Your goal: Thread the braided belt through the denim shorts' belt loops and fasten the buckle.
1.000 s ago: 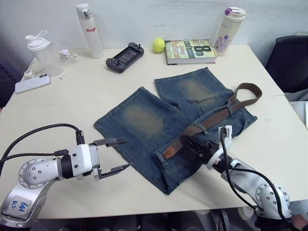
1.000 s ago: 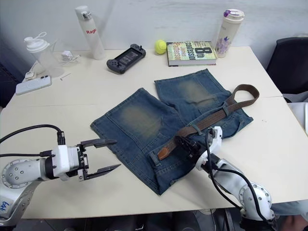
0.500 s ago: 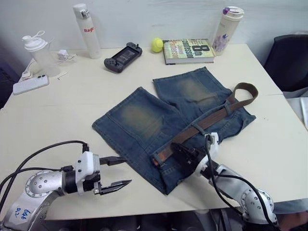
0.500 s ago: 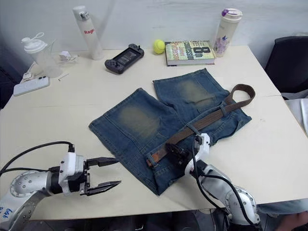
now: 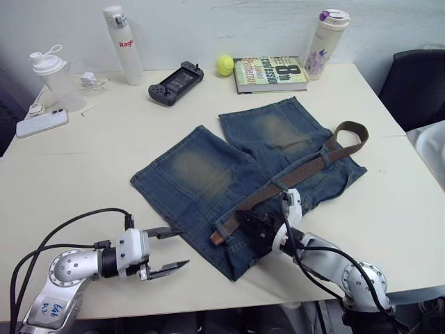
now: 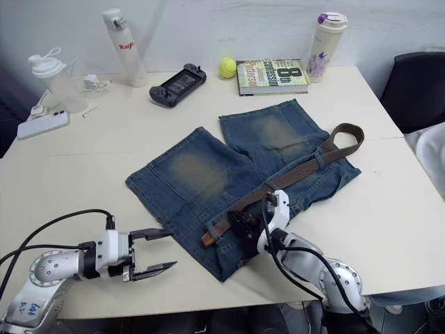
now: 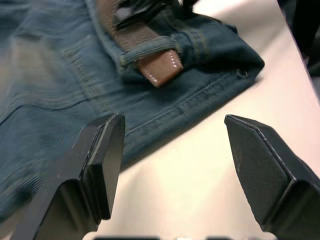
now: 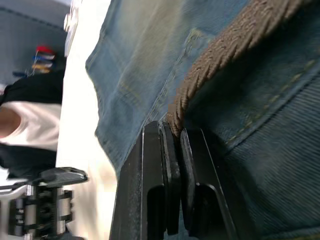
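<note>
Even, soft light falls from above over the pale table [image 5: 83, 167], which reads bright without harsh glare. Shadows are faint and short: a thin dark edge runs under the hem of the denim shorts [image 5: 208, 174], and small soft ones sit beside the bottles at the back. The head views are sharp across the middle. The left wrist view is soft, its black fingers [image 7: 100, 155] blurred up close. The right wrist view is dimmer, with the braided belt [image 8: 225, 55] fairly crisp.
</note>
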Tool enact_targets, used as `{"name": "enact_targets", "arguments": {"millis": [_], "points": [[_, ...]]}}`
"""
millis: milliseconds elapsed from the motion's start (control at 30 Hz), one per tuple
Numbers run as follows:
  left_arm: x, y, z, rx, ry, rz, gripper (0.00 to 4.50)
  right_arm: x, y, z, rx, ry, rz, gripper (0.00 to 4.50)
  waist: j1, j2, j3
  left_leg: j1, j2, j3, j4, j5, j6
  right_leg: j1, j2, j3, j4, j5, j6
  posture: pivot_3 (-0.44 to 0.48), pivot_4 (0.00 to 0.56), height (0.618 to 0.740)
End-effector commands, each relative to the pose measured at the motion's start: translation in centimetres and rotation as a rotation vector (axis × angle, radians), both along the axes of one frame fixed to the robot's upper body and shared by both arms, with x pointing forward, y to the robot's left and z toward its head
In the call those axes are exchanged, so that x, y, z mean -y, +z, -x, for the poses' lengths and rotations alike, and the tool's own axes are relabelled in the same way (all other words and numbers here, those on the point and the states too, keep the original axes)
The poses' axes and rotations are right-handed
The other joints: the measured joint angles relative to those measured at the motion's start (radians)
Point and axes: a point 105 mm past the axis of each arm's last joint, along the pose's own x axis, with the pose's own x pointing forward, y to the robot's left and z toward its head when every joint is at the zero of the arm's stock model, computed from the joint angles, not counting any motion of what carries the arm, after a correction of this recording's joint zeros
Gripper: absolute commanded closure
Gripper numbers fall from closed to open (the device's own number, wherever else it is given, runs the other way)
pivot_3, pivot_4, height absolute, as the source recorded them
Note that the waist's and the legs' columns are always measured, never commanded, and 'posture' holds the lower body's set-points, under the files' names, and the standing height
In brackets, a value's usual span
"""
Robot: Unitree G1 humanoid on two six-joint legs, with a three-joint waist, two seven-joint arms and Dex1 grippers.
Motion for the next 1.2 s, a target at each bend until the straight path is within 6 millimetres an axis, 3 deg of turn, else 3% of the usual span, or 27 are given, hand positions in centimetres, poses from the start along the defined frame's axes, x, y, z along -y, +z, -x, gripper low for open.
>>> {"name": "enact_targets", "arguments": {"millis": [33,233,800,833,933,1067,1200], "points": [[1.0,0.4,-0.1,0.331,-0.143,-0.139,1.0,-1.9,0.1,1.3,-0.025,0.106,-0.03,4.5,0.001,0.0,0.0,0.0,0.0,0.0,0.0,0.0,0.0,0.0,0.0,0.0,0.0,0.0,0.0,0.0,0.15,0.74],[2.6,-0.2,-1.3,0.629,-0.247,-0.213,1.0,-2.0,0.0,1.2,-0.044,0.1,-0.031,4.5,-0.001,-0.001,-0.001,-0.001,0.0,0.001,0.0,0.0,0.001,0.0,0.0,-0.001,0.002,0.0,0.0,0.0,0.15,0.74],[4.5,1.0,-2.5,0.765,-0.327,-0.199,1.0,-1.9,0.4,0.8,-0.042,0.07,-0.049,4.5,-0.001,-0.001,-0.001,-0.001,0.0,0.0,0.0,0.0,0.0,0.0,0.0,-0.002,0.004,0.0,0.0,0.0,0.15,0.74],[4.5,1.1,-2.5,0.765,-0.327,-0.193,1.51,-1.8,0.4,0.8,-0.041,0.069,-0.048,4.5,-0.001,-0.001,-0.001,-0.001,0.0,0.0,0.0,0.0,0.0,0.0,0.0,-0.002,0.004,0.0,0.0,0.0,0.15,0.74],[4.7,1.5,-2.4,0.771,-0.324,-0.172,2.52,-1.8,0.3,0.8,-0.04,0.068,-0.043,4.5,-0.001,-0.001,-0.001,-0.001,0.0,0.0,0.0,0.0,0.0,0.0,0.0,-0.002,0.004,0.0,0.0,0.0,0.15,0.74],[4.6,1.8,-2.4,0.779,-0.318,-0.162,4.43,-1.7,0.3,0.7,-0.039,0.067,-0.04,4.5,-0.001,-0.001,-0.001,-0.001,0.0,0.0,0.0,0.0,0.0,0.0,0.0,-0.002,0.004,0.0,0.0,0.0,0.15,0.74],[4.3,1.7,-2.3,0.782,-0.319,-0.179,4.48,-1.7,0.3,0.7,-0.039,0.07,-0.032,4.5,-0.001,-0.001,-0.001,-0.001,0.0,0.0,0.0,0.0,0.0,0.0,0.0,-0.002,0.004,0.0,0.0,0.0,0.15,0.74]]}}
